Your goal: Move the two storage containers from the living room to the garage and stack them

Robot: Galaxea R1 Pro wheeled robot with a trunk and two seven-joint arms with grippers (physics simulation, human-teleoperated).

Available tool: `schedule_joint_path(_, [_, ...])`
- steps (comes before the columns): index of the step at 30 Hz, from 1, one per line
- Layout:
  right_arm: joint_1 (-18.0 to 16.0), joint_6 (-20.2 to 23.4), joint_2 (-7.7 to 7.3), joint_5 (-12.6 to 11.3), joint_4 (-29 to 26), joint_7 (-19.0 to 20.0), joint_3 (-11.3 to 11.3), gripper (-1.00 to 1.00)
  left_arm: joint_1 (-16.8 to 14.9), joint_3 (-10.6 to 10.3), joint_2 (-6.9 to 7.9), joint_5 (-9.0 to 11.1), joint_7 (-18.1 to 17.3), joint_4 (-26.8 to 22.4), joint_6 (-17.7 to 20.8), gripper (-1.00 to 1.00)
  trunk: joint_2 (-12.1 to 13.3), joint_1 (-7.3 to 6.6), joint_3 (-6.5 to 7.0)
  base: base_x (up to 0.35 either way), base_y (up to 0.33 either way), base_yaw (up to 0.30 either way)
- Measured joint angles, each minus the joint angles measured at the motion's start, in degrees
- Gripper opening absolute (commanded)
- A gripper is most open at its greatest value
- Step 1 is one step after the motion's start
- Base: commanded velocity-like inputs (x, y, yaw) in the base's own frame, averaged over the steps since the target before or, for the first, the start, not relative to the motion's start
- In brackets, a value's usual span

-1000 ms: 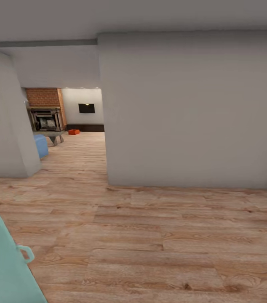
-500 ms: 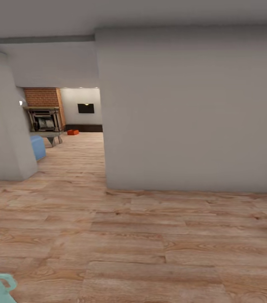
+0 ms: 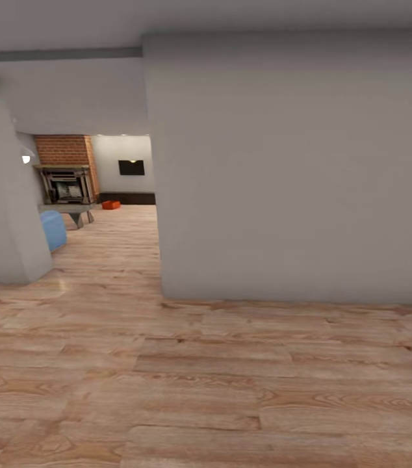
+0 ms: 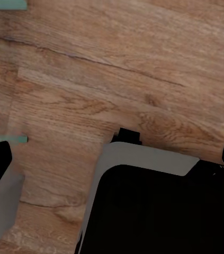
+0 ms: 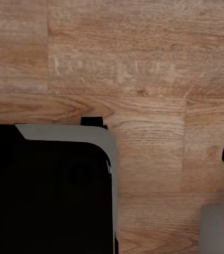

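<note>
Pale wood-plank floor (image 3: 232, 390), brown grain streaks. Walls (image 3: 297, 169) flat grey-white. Far off: small orange-red container (image 3: 110, 205), red brick fireplace (image 3: 66, 151), black TV (image 3: 132, 168), blue sofa (image 3: 53, 229). Under my wrists, my base (image 4: 154, 206) is black with a grey edge.

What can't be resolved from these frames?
- Storage container, head view: a tiny orange-red patch far down the room; shape and open top too small to tell, and whether it is one box or two.
- Room behind the big white wall, head view: hidden by it.
- Blue sofa, head view: mostly hidden by the left wall corner.
- End effector states, wrist views: dark robot body blocks much; fingers indistinct.
</note>
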Motion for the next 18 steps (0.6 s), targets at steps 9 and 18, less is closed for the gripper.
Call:
schedule_joint_path(9, [0.0, -0.1, 0.06, 0.0, 0.0, 0.0, -0.1, 1.0, 0.0, 0.0, 0.0, 0.0, 0.0, 0.0, 0.0, 1.0, 0.0, 0.0, 0.0, 0.324, 0.0, 0.0])
schedule_joint_path(18, [0.0, -0.1, 0.0, -0.1, 0.0, -0.1, -0.2, 1.0, 0.0, 0.0, 0.0, 0.0, 0.0, 0.0, -0.1, 1.0, 0.0, 0.0, 0.0, 0.324, 0.0, 0.0])
